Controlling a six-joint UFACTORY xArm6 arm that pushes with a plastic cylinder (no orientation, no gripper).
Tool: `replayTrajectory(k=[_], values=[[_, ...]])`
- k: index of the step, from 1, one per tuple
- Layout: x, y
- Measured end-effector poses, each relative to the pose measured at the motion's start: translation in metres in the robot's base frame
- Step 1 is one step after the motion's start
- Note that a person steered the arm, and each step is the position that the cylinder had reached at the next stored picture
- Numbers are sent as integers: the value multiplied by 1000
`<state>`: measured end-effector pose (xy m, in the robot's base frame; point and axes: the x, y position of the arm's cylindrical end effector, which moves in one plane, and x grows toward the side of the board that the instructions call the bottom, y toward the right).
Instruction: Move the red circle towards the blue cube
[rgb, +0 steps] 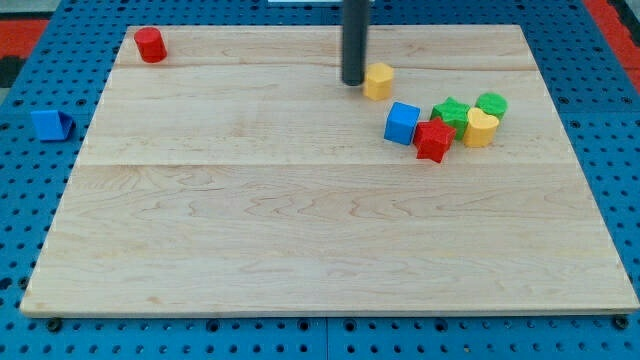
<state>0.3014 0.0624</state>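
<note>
board: pale wooden board (300, 220) on a blue pegboard table (20, 200) — most of the wood is bare.
cluster: blue cube (402, 123), red star block (433, 140), green star block (452, 112), yellow heart block (481, 128), green round block (491, 104), packed at the view's right.
target: red circle, a small cylinder (150, 45), sits at the view's top-left corner, near the edge, well apart from the cube.
tool: dark rod, my tip (353, 82) just left of a yellow block (378, 81); holds nothing, far from the circle.
stray: blue triangular block (49, 124) lies off the board.
risk: I'd guess pushing from the wrong side sends the circle off the edge; the yellow block may block a straight run.
room: open lane across the upper board.
</note>
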Motion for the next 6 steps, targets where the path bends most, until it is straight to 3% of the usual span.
replayTrajectory(k=[1, 3, 4, 5, 6], values=[[-30, 10], [85, 51], [31, -26], [31, -137], [20, -300]])
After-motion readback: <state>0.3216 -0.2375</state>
